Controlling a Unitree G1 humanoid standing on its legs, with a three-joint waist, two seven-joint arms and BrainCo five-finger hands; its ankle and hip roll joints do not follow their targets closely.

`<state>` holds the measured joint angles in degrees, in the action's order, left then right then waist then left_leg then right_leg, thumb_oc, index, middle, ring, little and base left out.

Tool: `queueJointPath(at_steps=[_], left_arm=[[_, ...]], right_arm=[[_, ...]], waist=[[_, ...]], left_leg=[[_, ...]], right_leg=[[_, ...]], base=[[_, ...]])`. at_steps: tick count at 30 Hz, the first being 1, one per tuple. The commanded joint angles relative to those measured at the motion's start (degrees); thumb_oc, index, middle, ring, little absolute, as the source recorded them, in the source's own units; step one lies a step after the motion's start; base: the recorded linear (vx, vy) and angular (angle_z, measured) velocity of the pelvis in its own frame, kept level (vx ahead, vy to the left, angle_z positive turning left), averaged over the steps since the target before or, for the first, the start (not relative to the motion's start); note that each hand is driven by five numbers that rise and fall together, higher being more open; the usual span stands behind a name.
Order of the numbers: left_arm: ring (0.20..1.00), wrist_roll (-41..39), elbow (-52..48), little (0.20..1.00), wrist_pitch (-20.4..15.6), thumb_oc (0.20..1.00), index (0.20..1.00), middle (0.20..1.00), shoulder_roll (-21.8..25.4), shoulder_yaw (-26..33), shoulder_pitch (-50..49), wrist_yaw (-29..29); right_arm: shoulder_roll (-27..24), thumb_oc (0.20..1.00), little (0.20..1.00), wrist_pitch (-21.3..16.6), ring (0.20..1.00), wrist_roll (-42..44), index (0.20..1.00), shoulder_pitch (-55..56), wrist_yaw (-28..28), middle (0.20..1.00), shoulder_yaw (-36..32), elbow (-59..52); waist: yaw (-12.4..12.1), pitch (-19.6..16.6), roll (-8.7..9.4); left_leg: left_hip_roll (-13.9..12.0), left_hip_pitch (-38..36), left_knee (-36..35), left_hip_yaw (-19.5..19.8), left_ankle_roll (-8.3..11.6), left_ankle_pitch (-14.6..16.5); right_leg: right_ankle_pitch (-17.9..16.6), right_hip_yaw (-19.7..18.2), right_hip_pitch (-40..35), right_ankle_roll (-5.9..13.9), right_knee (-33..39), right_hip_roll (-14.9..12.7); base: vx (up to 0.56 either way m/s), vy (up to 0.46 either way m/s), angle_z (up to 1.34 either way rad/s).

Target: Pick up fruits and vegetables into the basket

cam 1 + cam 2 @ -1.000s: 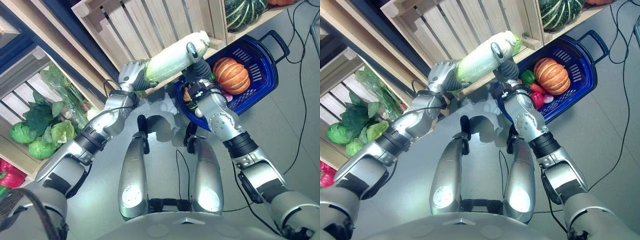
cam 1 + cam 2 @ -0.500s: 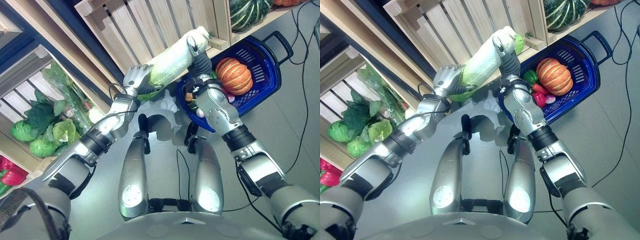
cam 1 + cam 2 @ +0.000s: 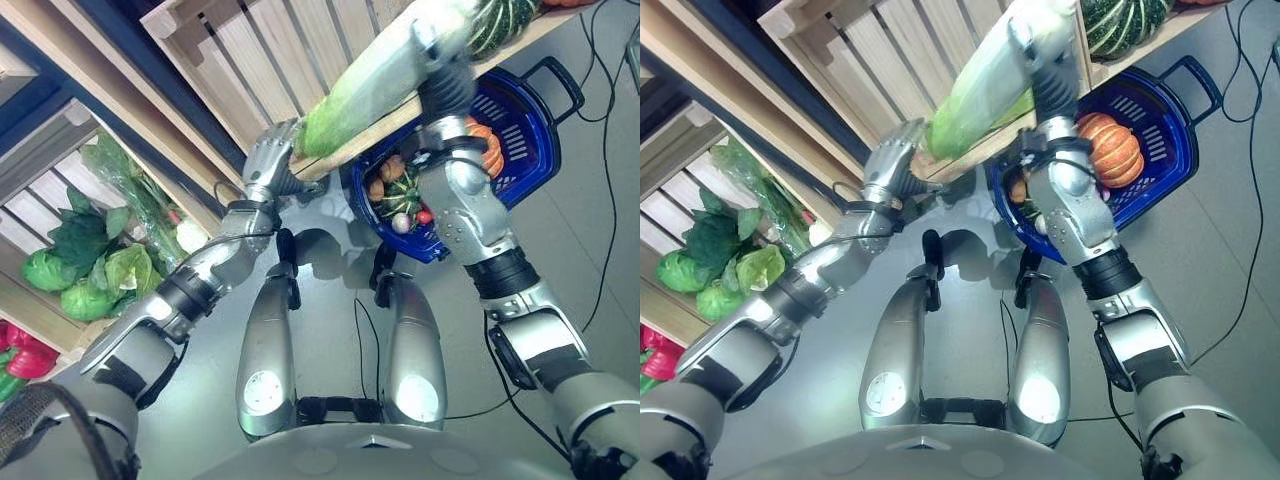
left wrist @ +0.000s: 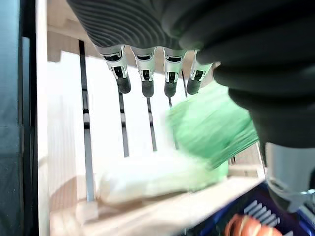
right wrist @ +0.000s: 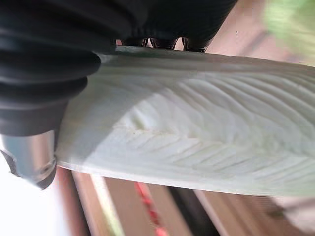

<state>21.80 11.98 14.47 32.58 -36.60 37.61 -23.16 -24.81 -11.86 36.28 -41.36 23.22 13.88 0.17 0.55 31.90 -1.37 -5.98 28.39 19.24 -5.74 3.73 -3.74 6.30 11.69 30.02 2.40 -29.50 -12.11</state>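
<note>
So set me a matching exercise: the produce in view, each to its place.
1. napa cabbage
2. orange pumpkin
3. striped green squash
4. leafy greens

A. in the blue basket
B. in the wooden crate on the robot's left
C. held up in the right hand
D. on the wooden shelf above the basket

Pairs: 1-C, 2-A, 3-D, 4-B

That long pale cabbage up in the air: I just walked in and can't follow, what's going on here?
The robot's right hand grips a napa cabbage, holding it up against the wooden crate. The left hand sits open by its leafy end, fingers straight. The blue basket below already holds a pumpkin.
</note>
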Motion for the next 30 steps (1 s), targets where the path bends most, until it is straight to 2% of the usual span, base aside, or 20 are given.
queueJointPath(at_steps=[1, 3, 7, 9, 13, 14, 16, 21, 22, 23, 25, 30], left_arm=[[1.0, -0.88, -7.18, 1.0, -2.94, 1.0, 1.0, 1.0, 4.75, 6.8, -0.03, -2.79], [1.0, -0.52, -8.02, 1.0, -2.34, 1.0, 1.0, 1.0, 7.0, 9.95, 0.97, -2.47], [1.0, -0.86, -7.42, 1.0, -0.56, 1.0, 1.0, 1.0, 9.39, 12.6, 3.17, -3.01], [1.0, -0.53, -5.9, 1.0, 0.49, 1.0, 1.0, 1.0, 10.24, 13.74, 5.25, -4.03], [1.0, -2.84, -3.45, 1.0, 2.0, 1.0, 1.0, 1.0, 10.82, 13.97, 8.91, -4.25], [1.0, -4.38, -2.1, 1.0, 2.31, 1.0, 1.0, 1.0, 10.3, 14.15, 10.61, -4.65], [1.0, -5.96, -0.92, 1.0, 2.78, 1.0, 1.0, 1.0, 9.65, 13.8, 12.17, -5.04], [1.0, -12.78, 6.63, 1.0, 3.66, 1.0, 1.0, 1.0, 4.89, 10.9, 17.55, -7.74], [1.0, -14.42, 9.13, 1.0, 3.23, 1.0, 1.0, 1.0, 3.86, 10.11, 18.6, -8.62], [1.0, -16.25, 13.18, 1.0, 2.94, 1.0, 1.0, 1.0, 1.79, 9.09, 19.81, -9.98], [1.0, -20.07, 18.49, 1.0, 2.67, 1.0, 1.0, 1.0, -0.11, 7.96, 21.4, -10.54], [1.0, -26.35, 29.28, 1.0, 0.58, 1.0, 1.0, 1.0, -3.97, 7.9, 22.94, -10.75]], right_arm=[[-4.47, 0.2, 0.2, -7.26, 0.2, -8.72, 0.2, 0.26, 5.54, 0.2, -8.37, -10.02], [-7.1, 0.2, 0.2, -7.59, 0.2, -13.37, 0.2, 2.59, 9.92, 0.2, -12.05, -12.17], [-10.5, 0.2, 0.2, -6.79, 0.2, -19.36, 0.2, 5.13, 15.86, 0.2, -15.4, -14.0], [-12.33, 0.2, 0.2, -4.99, 0.2, -23.46, 0.2, 6.24, 19.32, 0.2, -16.91, -14.14], [-15.34, 0.2, 0.2, -0.94, 0.2, -27.39, 0.2, 6.4, 21.43, 0.2, -17.12, -12.83], [-16.4, 0.2, 0.2, 1.02, 0.2, -27.87, 0.2, 6.09, 20.48, 0.2, -16.72, -11.8], [-17.22, 0.2, 0.2, 2.64, 0.2, -27.46, 0.2, 5.64, 19.08, 0.2, -15.83, -10.83], [-17.03, 0.2, 0.2, 4.89, 0.2, -27.73, 0.2, 2.03, 13.56, 0.2, -9.19, -5.18], [-16.83, 0.2, 0.2, 4.51, 0.2, -27.14, 0.2, 0.96, 12.29, 0.2, -7.43, -3.19], [-16.17, 0.2, 0.2, 3.29, 0.2, -24.82, 0.2, -0.3, 9.8, 0.2, -4.75, 0.11], [-15.45, 0.2, 0.2, 1.6, 0.2, -20.93, 0.2, -2.17, 6.69, 0.2, -2.24, 4.27], [-13.59, 0.2, 0.2, -2.67, 0.2, -11.75, 0.2, -4.93, -0.65, 0.2, 0.65, 11.7]], waist=[[2.29, -2.11, 0.79], [3.45, -2.11, 0.96], [5.2, -2.11, 1.0], [6.51, -2.11, 0.95], [8.31, -2.11, 0.35], [9.03, -2.11, -0.16], [9.62, -2.11, -0.7], [11.13, -2.11, -2.79], [11.4, -2.11, -3.29], [11.77, -2.11, -4.03], [12.19, -2.11, -4.86], [12.85, -2.11, -6.72]], left_leg=[[0.57, -3.15, 4.58, -5.46, -0.76, 9.39], [0.42, -2.9, 4.69, -5.77, -0.8, 9.39], [-0.03, -2.21, 5.01, -6.44, -0.76, 9.23], [-0.47, -1.22, 5.4, -7.02, -0.61, 9.14], [-1.04, 0.43, 5.85, -7.86, -0.35, 8.8], [-1.15, 1.24, 5.88, -8.27, -0.17, 8.49], [-1.23, 2.07, 5.88, -8.62, 0.02, 8.16], [-1.19, 5.09, 5.31, -9.78, 0.68, 6.69], [-1.21, 5.64, 5.16, -10.09, 0.81, 6.35], [-1.13, 5.45, 5.38, -9.88, 1.5, 7.33], [-1.23, 6.28, 5.21, -10.56, 1.9, 6.85], [-1.27, 8.35, 5.02, -11.68, 2.92, 6.01]], right_leg=[[-2.07, -0.5, -2.21, 3.96, 4.61, 0.64], [-2.13, -1.32, -1.58, 3.82, 4.43, 1.2], [-2.11, -2.67, -0.21, 3.51, 3.73, 2.05], [-2.05, -3.91, 1.32, 3.21, 3.07, 2.67], [-1.75, -5.61, 3.86, 2.79, 1.89, 3.35], [-1.59, -6.33, 5.16, 2.57, 1.4, 3.67], [-1.46, -6.87, 6.46, 2.39, 0.95, 3.85], [-1.33, -8.34, 11.05, 1.73, 0.16, 4.34], [-1.31, -8.66, 11.99, 1.6, -0.04, 4.4], [0.28, -9.42, 12.29, 1.79, -0.82, 4.5], [0.49, -9.84, 13.68, 1.59, -1.17, 4.5], [1.12, -10.77, 17.09, 1.11, -2.47, 4.19]], base=[[0.0, 0.0, 0.0], [0.0, -0.029, -0.03], [-0.01, 0.002, -0.14], [-0.02, 0.016, -0.32], [-0.02, 0.036, -0.26], [-0.02, 0.059, -0.19], [-0.02, 0.061, -0.22], [-0.02, 0.094, -0.2], [0.07, 0.156, -0.26], [0.08, 0.148, -0.21], [0.05, 0.128, -0.18], [0.03, 0.093, -0.17]])
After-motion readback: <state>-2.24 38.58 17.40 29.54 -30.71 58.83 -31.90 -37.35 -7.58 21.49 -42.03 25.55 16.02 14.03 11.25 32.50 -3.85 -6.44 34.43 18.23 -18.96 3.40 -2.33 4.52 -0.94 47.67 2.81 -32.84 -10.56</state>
